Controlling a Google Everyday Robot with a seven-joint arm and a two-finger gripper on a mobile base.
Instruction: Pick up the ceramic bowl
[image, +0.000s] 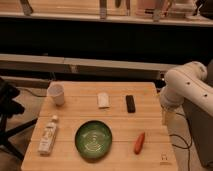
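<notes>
bowl: round and shallow, dark green glaze with a glossy sheen and faint pale rings in its well; it sits upright on the table, well to the left of the gripper in the view and nearer the front edge, with nothing touching it.
gripper: pale, hanging under the arm at the table's right edge, apart from everything on the top; i cannot tell whether it is wide or narrow.
arm: smooth white shell, thick rounded joints.
table: light wooden planks, matte, rectangular.
orange piece: tapered like a carrot, lying between bowl and gripper, well clear of the bowl.
black bar: flat, dark, oblong, left of the gripper.
white packet: small, soft-looking rectangle, left of the black bar.
bottle: pale plastic, on its side, left of the bowl.
cup: white, smooth, upright, farthest from the gripper.
</notes>
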